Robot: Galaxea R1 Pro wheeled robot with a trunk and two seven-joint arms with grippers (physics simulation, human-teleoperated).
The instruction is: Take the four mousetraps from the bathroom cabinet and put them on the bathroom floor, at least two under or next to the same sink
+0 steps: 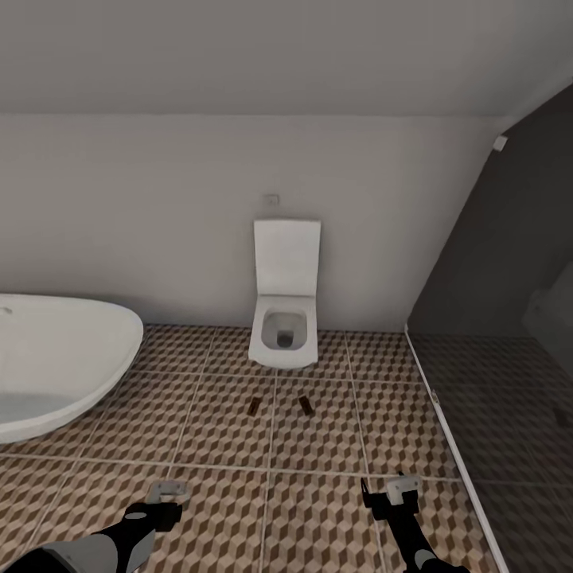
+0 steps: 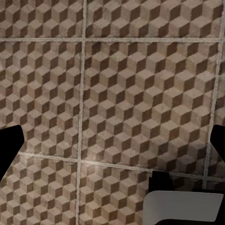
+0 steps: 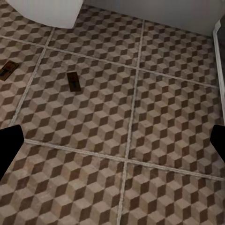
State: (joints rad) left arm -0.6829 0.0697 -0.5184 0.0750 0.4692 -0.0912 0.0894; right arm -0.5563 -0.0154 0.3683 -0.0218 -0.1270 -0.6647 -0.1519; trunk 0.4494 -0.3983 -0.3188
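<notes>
Ahead of both my grippers, two mousetraps are lying flat on the bathroom floor [image 1: 318, 509], just in front of the white toilet [image 1: 284, 334]: the left mousetrap [image 1: 254, 407] and the right mousetrap [image 1: 305, 405] are sitting near each other but apart, on either side of a grout line. I am holding my left gripper [image 1: 165, 491] low over the tiles at the near left, and my right gripper [image 1: 395, 488] low over the tiles at the near right; both are well short of the traps and touching neither. In the wrist views, the dark fingertips of each gripper are showing spread at opposite edges with bare tile between them, so both are standing open and empty. Through the right wrist camera I am seeing the right mousetrap [image 3: 72, 81] and the left one [image 3: 6, 70] beyond my fingers, near the toilet's base. An oval white bathtub [image 1: 56, 362] is occupying the left side, and a dark glass partition [image 1: 493, 278] with a pale floor rail is bounding the right. Nothing is lying between my grippers and the traps.
</notes>
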